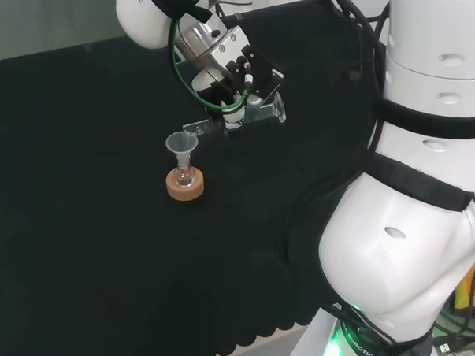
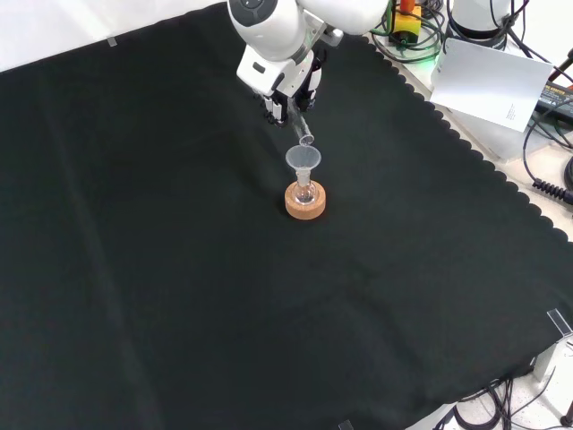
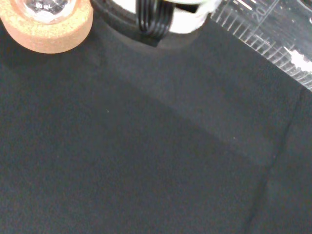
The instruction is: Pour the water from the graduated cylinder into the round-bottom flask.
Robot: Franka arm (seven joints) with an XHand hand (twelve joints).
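Note:
A small clear round-bottom flask (image 1: 185,177) sits in a cork ring (image 1: 185,188) with a clear funnel (image 1: 181,143) in its neck. In the head view my hand (image 1: 231,72) hangs just right of and above it, fingers curled round the clear graduated cylinder (image 1: 243,119), which lies nearly level with its mouth end beside the funnel's rim. The front view shows the hand (image 2: 285,82) with the cylinder (image 2: 304,133) slanting down to the funnel (image 2: 303,159), over the flask (image 2: 305,190) and cork ring (image 2: 305,204). Up close, the wrist view shows the cylinder's scale (image 3: 265,34), the cork ring (image 3: 48,31) and the flask (image 3: 44,6).
The arm's white links (image 1: 427,177) stand at the head view's right. The cloth's scalloped edge (image 2: 466,148) runs along the front view's right, with a white sheet (image 2: 488,82) and cables beyond it.

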